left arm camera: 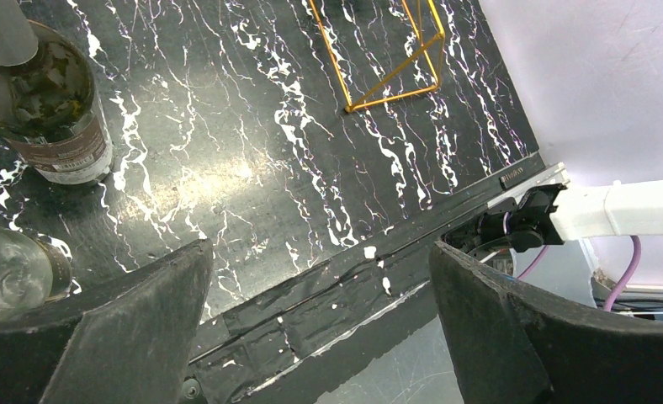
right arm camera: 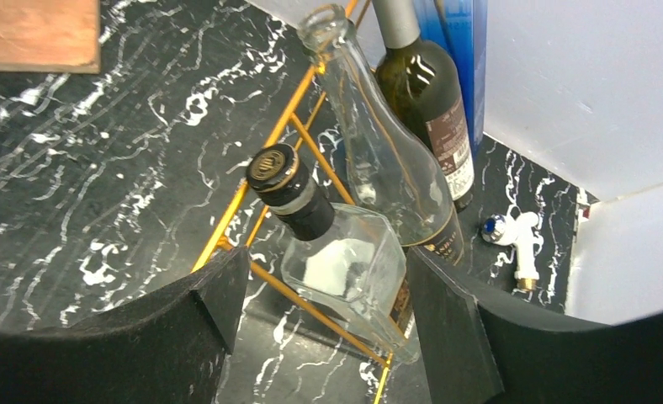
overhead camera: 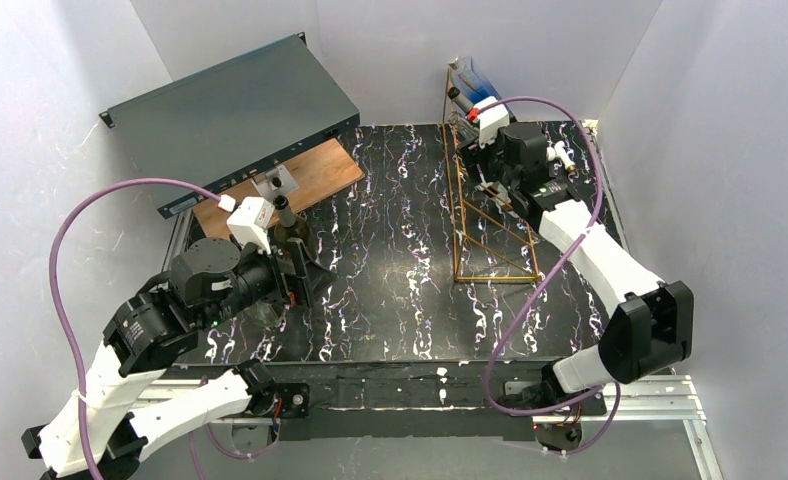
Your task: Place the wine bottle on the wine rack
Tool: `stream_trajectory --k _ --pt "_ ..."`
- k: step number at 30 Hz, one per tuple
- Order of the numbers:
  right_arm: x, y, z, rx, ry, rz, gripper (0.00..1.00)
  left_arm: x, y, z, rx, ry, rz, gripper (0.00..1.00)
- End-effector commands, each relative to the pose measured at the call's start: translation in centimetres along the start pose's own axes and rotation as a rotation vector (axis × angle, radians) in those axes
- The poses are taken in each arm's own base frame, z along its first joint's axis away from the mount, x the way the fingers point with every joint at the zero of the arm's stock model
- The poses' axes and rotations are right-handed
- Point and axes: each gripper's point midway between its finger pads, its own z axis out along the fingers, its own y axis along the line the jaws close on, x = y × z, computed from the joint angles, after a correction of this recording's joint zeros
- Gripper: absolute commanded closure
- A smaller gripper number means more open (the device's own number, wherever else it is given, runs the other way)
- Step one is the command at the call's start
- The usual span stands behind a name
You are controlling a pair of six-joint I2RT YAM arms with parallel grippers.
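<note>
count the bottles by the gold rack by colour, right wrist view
clear: 2, the open-necked bottle and the black-capped bottle
dark: 1, the dark bottle with a silver top
total: 3

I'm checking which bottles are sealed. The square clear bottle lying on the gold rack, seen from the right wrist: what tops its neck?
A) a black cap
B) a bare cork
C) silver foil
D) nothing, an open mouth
A: the square bottle lying on the rack ends in a black cap; the open mouth belongs to the taller clear bottle beside it.
</note>
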Motion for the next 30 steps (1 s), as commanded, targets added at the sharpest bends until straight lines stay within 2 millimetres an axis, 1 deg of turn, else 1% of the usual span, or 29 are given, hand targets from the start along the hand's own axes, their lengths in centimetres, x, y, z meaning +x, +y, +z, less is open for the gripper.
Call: stream_trajectory --k 1,4,7,11,15,18,20,26,27,28,29,30 --pt "-4.5 -0.1 -2.5 0.007 -0.104 0.082 0.22 -0.2 -0.1 0.0 0.003 -0.01 -0.005 0.01" --pt "-5.5 0.3 -3.3 -0.013 -0.131 0.148 0.22 -0.4 0.0 -0.2 0.001 -0.019 -0.004 0.01" --pt "-6.6 1.5 -4.1 -0.069 -0.166 0.221 0.22 -0.6 0.1 -0.3 -0.002 -0.031 -0.006 0.01" --pt "-8.3 4.0 -5.0 -0.171 -0.21 0.286 0.22 -1.0 0.3 -0.6 -0.009 -0.05 -0.005 0.01" --pt "-9.9 7.4 -5.8 -0.282 -0.239 0.333 0.22 -1.2 0.3 -0.9 -0.007 -0.06 -0.005 0.01" --pt "-11.4 10.4 -6.4 -0.393 -0.275 0.383 0.22 -1.4 0.5 -1.2 -0.01 -0.076 -0.005 0.01" --pt "-12.4 12.8 -6.8 -0.465 -0.299 0.403 0.22 -1.6 0.6 -1.5 -0.015 -0.09 -0.004 0.01" --pt "-14.1 19.8 -7.2 -0.6 -0.326 0.422 0.21 -2.9 1.4 -2.9 -0.048 -0.144 0.011 0.01" --pt "-14.4 20.5 -7.3 -0.616 -0.333 0.431 0.21 -3.1 1.6 -3.1 -0.055 -0.156 0.011 0.01" --pt "-14.8 22.0 -7.7 -0.649 -0.344 0.432 0.21 -3.3 1.8 -3.5 -0.061 -0.171 0.011 0.01" --pt "-15.1 23.3 -7.6 -0.665 -0.347 0.431 0.21 -3.5 2.0 -3.9 -0.068 -0.188 0.01 0.01" --pt "-15.7 25.0 -7.7 -0.686 -0.353 0.431 0.21 -3.7 2.5 -4.3 -0.084 -0.205 0.008 0.01"
